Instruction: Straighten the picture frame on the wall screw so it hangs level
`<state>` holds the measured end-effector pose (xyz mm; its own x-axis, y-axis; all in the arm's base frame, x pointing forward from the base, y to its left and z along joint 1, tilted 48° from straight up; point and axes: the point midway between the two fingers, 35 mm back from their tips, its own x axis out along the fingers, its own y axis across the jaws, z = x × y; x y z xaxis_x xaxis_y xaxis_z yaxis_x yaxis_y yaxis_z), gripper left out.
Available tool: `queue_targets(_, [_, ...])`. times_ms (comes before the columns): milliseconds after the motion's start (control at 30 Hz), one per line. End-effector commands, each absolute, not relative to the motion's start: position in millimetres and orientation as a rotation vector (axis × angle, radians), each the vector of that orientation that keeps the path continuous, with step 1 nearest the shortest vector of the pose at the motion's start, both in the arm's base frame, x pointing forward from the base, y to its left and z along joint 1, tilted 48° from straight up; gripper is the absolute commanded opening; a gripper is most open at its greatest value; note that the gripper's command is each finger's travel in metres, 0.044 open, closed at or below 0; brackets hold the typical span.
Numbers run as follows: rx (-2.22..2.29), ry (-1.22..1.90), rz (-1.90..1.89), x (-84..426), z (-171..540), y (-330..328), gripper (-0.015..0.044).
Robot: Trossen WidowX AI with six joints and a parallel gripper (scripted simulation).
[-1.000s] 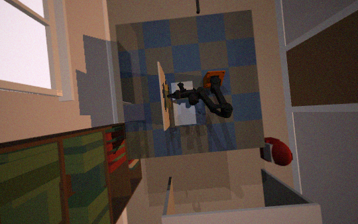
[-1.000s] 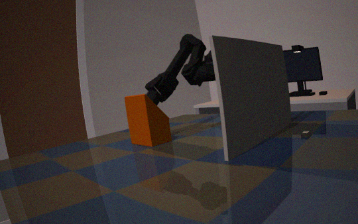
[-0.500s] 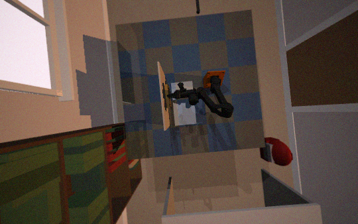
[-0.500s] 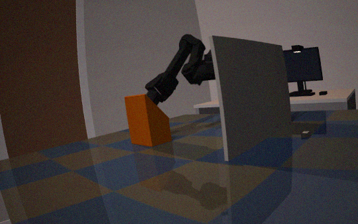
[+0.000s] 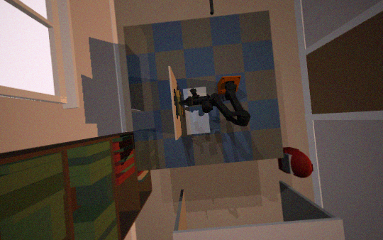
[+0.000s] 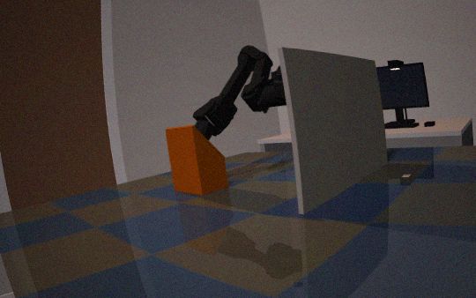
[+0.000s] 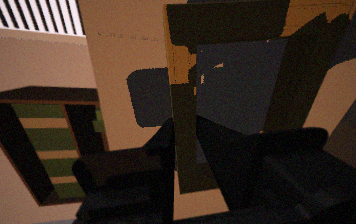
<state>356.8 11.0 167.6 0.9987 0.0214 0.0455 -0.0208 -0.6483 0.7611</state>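
Observation:
The picture frame [image 5: 178, 93] [image 7: 220, 25] is a dark and yellow-brown rectangle with a grey-blue inside. It hangs at the upright wall board [image 5: 178, 132] [image 6: 335, 123] [image 7: 117, 47]. The gripper [image 5: 181, 102] [image 7: 185, 120] is shut on the frame's left side bar in the wrist view, one finger on each side of it. In that view the side bar leans slightly, with its lower end further right. Whether the frame is level is hard to tell. The screw and the notched strip are hidden. In the exterior view the board hides the frame and the fingertips.
The orange base [image 5: 223, 85] [image 6: 187, 163] carries the arm, which reaches across to the board. A white reflection of a light lies below the arm on the checkered surface [image 5: 259, 142] [image 6: 145, 229]. A small reflection of the monitor lamp lies beside the board in the exterior view.

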Motion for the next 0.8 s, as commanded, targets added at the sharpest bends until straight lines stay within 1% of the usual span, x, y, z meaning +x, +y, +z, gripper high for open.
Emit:
queue_targets(0, [2.273, -0.011, 0.068, 357.1, 168.8, 10.2, 0.0000])
queue_targets(767, [2.273, -0.011, 0.067, 357.2, 167.6, 8.7, 0.0000])
